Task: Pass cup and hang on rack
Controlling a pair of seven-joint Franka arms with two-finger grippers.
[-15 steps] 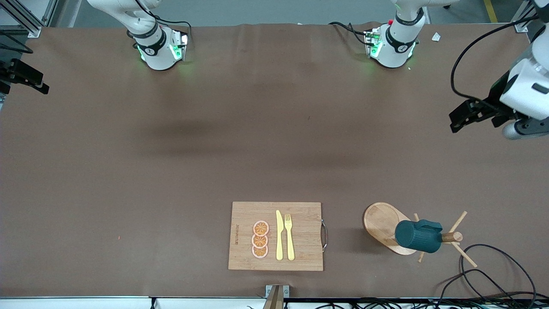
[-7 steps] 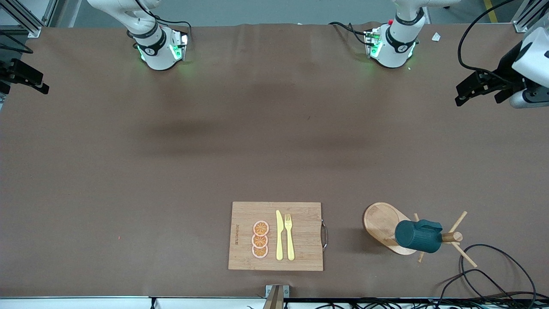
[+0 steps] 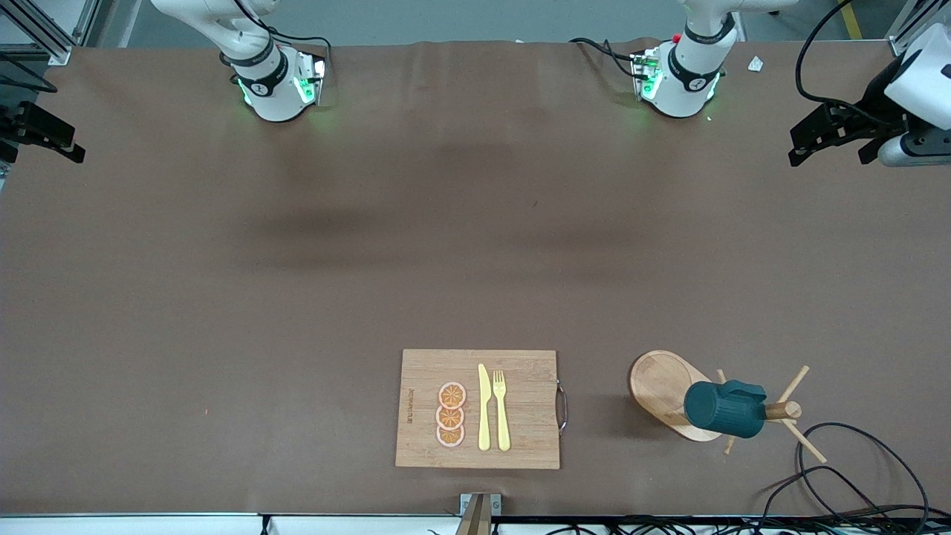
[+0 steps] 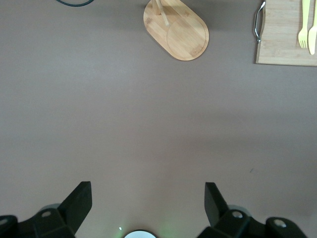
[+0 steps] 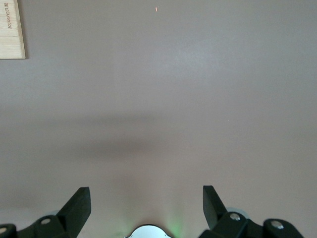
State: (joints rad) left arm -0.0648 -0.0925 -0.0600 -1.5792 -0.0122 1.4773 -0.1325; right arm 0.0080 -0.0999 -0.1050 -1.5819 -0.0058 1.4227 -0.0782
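The dark teal cup hangs by its handle on a peg of the wooden rack, near the front edge toward the left arm's end of the table. No gripper touches it. My left gripper is open and empty, up over the left arm's end of the table, apart from the rack. In the left wrist view my left gripper shows wide open, with the rack's oval base in view and the cup out of view. My right gripper is open and empty at the right arm's end, as the right wrist view shows.
A bamboo cutting board with orange slices, a yellow knife and fork lies beside the rack, near the front edge. Black cables loop near the rack. The board's edge also shows in both wrist views.
My left gripper has risen and drawn away from the rack toward the robots' side of the table. The cup stays hanging on the rack. The right arm has not moved.
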